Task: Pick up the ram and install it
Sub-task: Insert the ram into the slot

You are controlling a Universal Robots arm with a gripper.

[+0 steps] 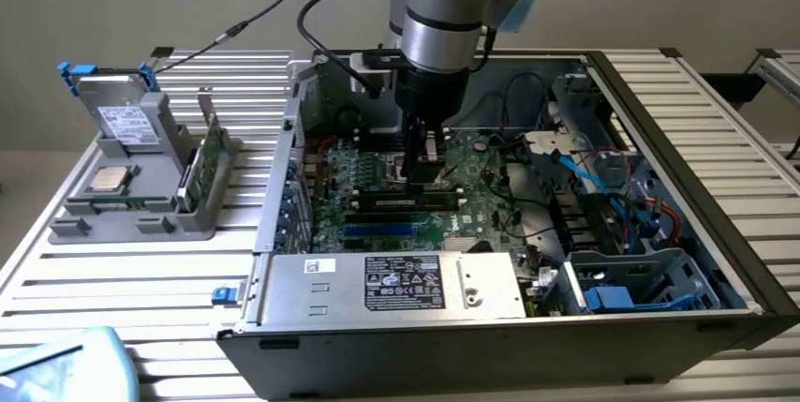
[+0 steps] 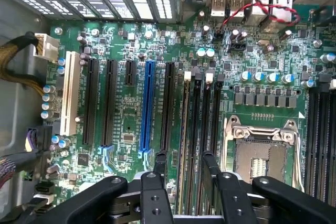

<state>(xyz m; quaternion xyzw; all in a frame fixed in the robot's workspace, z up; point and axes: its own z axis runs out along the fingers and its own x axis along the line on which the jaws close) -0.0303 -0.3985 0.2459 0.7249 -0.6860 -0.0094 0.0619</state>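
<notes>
The ram (image 1: 403, 201) stands in a memory slot on the green motherboard (image 1: 481, 163) inside the open computer case. In the wrist view the ram (image 2: 184, 124) shows edge-on as a thin strip running along its slot. My gripper (image 1: 425, 175) hangs straight down over it. The two black fingers (image 2: 159, 163) stand apart on either side of the strip without touching it, so the gripper (image 2: 184, 157) is open and holds nothing.
A silver power supply (image 1: 393, 285) fills the case's near side, with cables and a drive cage (image 1: 638, 280) at the exterior view's right. The empty processor socket (image 2: 260, 153) lies beside the memory slots. A grey holder (image 1: 138, 205) outside the case carries a processor chip (image 1: 111, 177) and a bracketed green card (image 1: 206, 163).
</notes>
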